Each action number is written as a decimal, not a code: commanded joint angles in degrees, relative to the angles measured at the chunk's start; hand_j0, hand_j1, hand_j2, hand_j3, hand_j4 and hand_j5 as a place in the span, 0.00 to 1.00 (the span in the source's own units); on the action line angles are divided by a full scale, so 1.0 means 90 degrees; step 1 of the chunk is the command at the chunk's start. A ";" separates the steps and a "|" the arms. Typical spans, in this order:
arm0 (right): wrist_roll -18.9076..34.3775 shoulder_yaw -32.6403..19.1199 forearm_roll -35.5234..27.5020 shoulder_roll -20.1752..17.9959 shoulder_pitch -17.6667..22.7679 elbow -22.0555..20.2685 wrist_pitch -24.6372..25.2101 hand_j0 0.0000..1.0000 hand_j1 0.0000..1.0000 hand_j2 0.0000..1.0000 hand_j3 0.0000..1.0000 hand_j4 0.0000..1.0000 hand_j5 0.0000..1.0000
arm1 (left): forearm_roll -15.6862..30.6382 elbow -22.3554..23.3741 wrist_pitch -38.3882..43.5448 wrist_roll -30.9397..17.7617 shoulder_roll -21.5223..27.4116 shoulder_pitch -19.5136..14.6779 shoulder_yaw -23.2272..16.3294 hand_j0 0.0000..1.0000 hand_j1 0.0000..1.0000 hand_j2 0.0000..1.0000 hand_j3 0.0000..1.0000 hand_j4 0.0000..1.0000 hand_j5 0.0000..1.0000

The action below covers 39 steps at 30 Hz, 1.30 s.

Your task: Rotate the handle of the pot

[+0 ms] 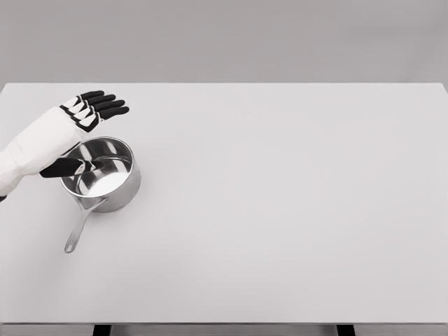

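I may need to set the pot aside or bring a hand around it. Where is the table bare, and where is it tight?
The table is bare everywhere right of the pot, out to the right and near edges. A smaller bare strip runs behind the left hand to the far edge. It is tight at the left: the hand hangs over the pot's far rim, and the pot handle points toward the near-left.
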 commanded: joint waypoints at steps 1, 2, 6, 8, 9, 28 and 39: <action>0.0001 0.0000 0.0001 0.0000 0.0000 0.0001 0.0003 1.00 1.00 1.00 1.00 1.00 1.00 | 0.0035 -0.0031 0.0007 -0.0003 0.0017 0.0000 0.0003 1.00 1.00 1.00 1.00 1.00 1.00; 0.0001 0.0000 0.0001 0.0000 0.0000 0.0001 0.0003 1.00 1.00 1.00 1.00 1.00 1.00 | 0.0035 -0.0031 0.0007 0.0007 0.0017 0.0000 0.0003 1.00 1.00 1.00 1.00 1.00 1.00; 0.0001 0.0000 0.0001 0.0000 0.0000 0.0001 0.0003 1.00 1.00 1.00 1.00 1.00 1.00 | 0.0035 -0.0070 0.0007 0.0007 0.0144 0.0117 -0.0026 1.00 1.00 1.00 1.00 1.00 1.00; 0.0001 0.0000 0.0001 0.0000 0.0000 0.0001 -0.0007 1.00 1.00 1.00 1.00 1.00 1.00 | 0.0035 -0.0070 0.0007 0.0007 0.0144 0.0156 -0.0065 1.00 1.00 1.00 1.00 1.00 1.00; 0.0001 0.0000 0.0001 0.0000 0.0000 0.0001 0.0003 1.00 1.00 1.00 1.00 1.00 1.00 | 0.0026 -0.0070 0.0007 -0.0003 0.0154 0.0215 -0.0065 1.00 1.00 1.00 1.00 1.00 1.00; 0.0001 0.0000 0.0001 0.0000 0.0000 0.0001 0.0003 1.00 1.00 1.00 1.00 1.00 1.00 | 0.0025 -0.0089 0.0007 0.0007 0.0974 0.0166 -0.1266 1.00 1.00 1.00 1.00 1.00 1.00; 0.0001 0.0000 0.0001 0.0000 0.0000 0.0001 0.0003 1.00 1.00 1.00 1.00 1.00 1.00 | -0.0326 -0.0089 0.0007 0.0007 0.1023 0.0186 -0.1462 1.00 1.00 1.00 1.00 1.00 1.00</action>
